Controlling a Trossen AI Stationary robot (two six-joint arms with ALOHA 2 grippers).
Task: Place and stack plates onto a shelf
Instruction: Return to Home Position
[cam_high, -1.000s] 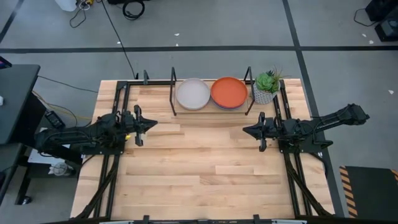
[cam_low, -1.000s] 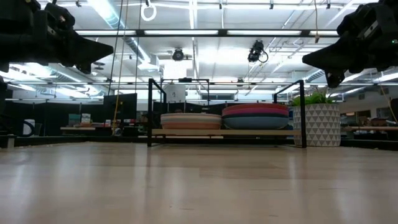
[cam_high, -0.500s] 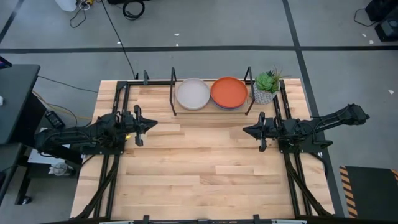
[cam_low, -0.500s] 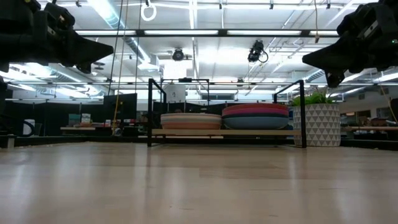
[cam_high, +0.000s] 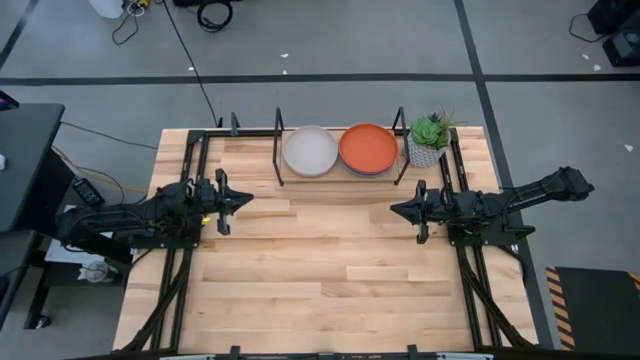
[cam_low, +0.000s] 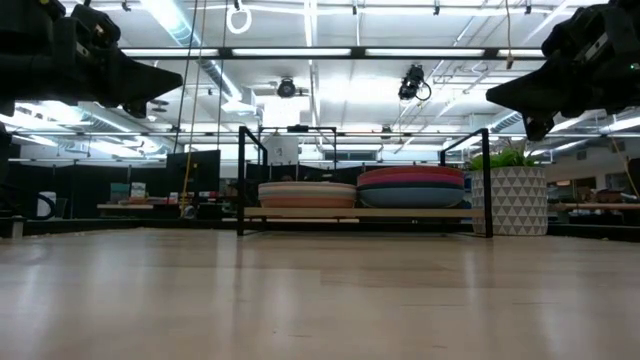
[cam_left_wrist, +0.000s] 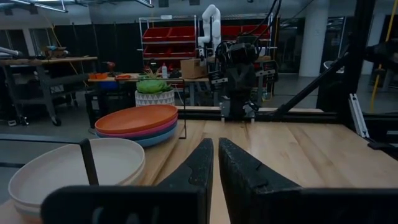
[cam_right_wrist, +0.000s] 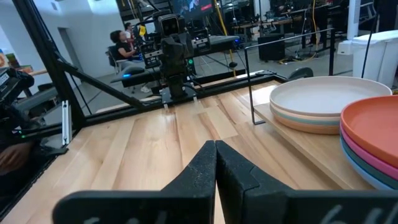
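Grippers shut and empty: stacking looks finished

Left gripper (cam_high: 240, 200): fingers closed on nothing, held above the table (cam_high: 330, 270) at its left side, well apart from the shelf (cam_high: 340, 182)
Right gripper (cam_high: 400, 210): fingers closed, empty, at the right side, pointing toward the left one
Shelf: at the table's far edge, just beside a potted plant (cam_high: 428, 138)
Plates: two stacks side by side on the shelf, pale-topped stack (cam_high: 310, 150) at left, orange-topped stack (cam_high: 368, 147) at right; count per stack cannot be told
Judgement: no plate shows off the shelf, so placing appears complete; only settling the arms at rest seems left
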